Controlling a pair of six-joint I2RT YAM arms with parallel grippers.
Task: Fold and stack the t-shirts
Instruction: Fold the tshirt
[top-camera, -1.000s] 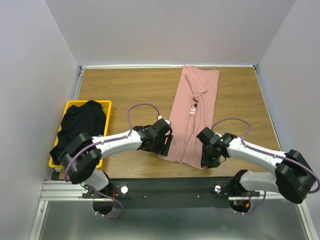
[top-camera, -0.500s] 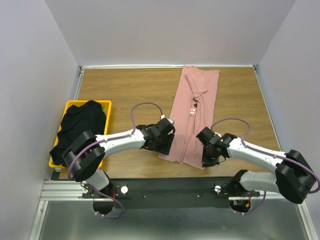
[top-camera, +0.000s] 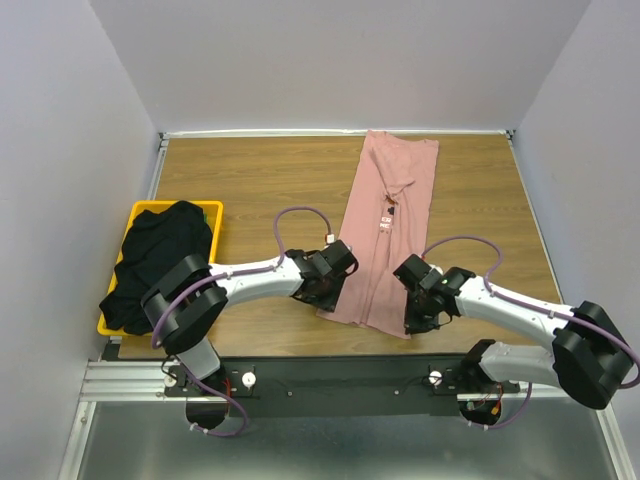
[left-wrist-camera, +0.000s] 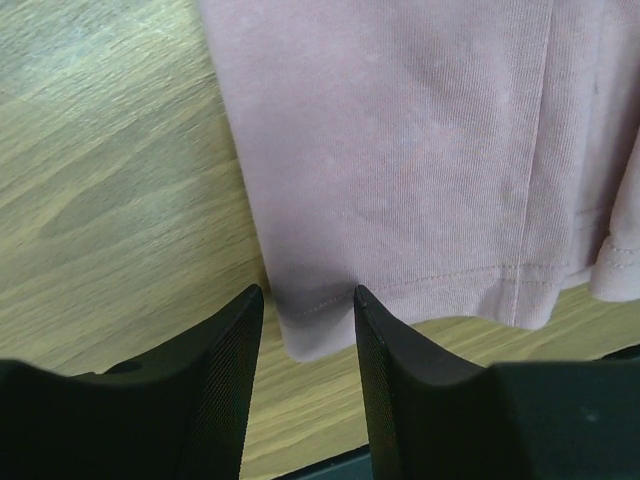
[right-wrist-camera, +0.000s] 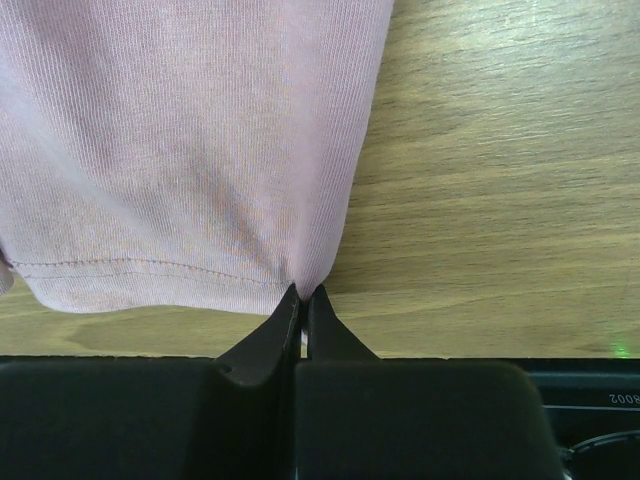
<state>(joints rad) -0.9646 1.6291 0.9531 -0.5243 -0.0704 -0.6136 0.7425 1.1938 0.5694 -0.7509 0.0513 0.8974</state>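
Observation:
A dusty-pink t-shirt (top-camera: 390, 220), folded into a long strip, lies on the wooden table from the back edge toward me. My left gripper (top-camera: 325, 293) is at its near left corner. In the left wrist view the jaws (left-wrist-camera: 308, 295) stand open with the hem corner (left-wrist-camera: 320, 330) lying between the fingers, untouched on either side. At the near right corner, my right gripper (top-camera: 412, 322) is shut on the cloth. The right wrist view shows its fingertips (right-wrist-camera: 304, 292) pinching the hem corner of the pink t-shirt (right-wrist-camera: 180, 130). A black t-shirt (top-camera: 160, 250) lies heaped in the basket.
The yellow plastic basket (top-camera: 212, 208) stands at the left edge of the table. Bare wood (top-camera: 260, 180) stretches between it and the pink shirt, and more to the right (top-camera: 490, 210). The table's black front rail runs just on my side of both grippers.
My left gripper slid right up to the shirt's near left corner and its jaws narrowed around it. My right gripper closed on the near right corner.

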